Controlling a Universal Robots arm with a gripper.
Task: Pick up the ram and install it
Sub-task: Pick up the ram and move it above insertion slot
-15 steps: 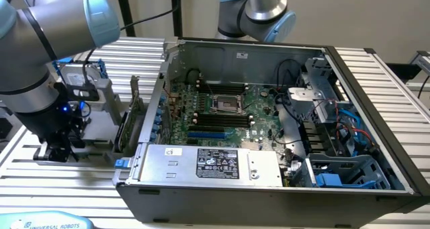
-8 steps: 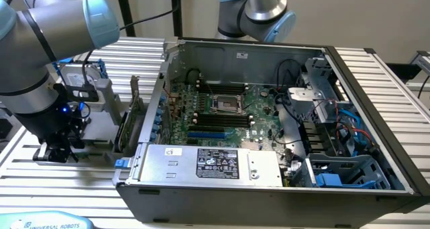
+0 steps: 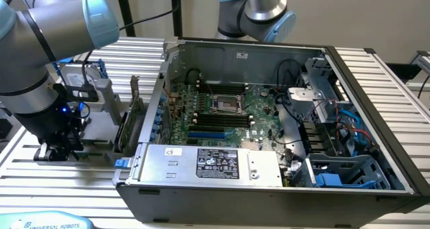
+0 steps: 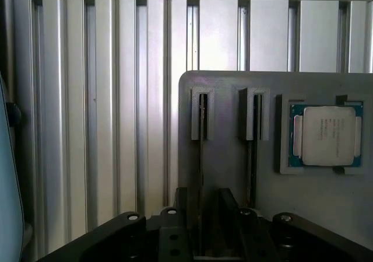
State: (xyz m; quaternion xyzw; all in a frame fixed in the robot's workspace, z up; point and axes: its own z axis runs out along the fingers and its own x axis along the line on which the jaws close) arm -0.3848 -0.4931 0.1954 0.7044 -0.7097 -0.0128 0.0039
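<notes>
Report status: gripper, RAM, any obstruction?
Gripper open, low over gray holder, straddling one ram stick. Ram seated on edge in holder, not lifted. Second stick and processor chip alongside, apart.

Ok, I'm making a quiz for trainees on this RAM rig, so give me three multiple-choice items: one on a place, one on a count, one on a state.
1. The computer case is: A open, motherboard showing; B shut; C covered by a cloth.
2. The gripper is: A inside the case; B on the floor; C at the grey holder outside the case.
3. Count of narrow slots beside the processor in the holder: A one; B two; C four.
Answers: 1 A, the motherboard lies bare in the exterior view; 2 C, the wrist view has the holder just ahead of it; 3 B, two slots sit side by side.
</notes>
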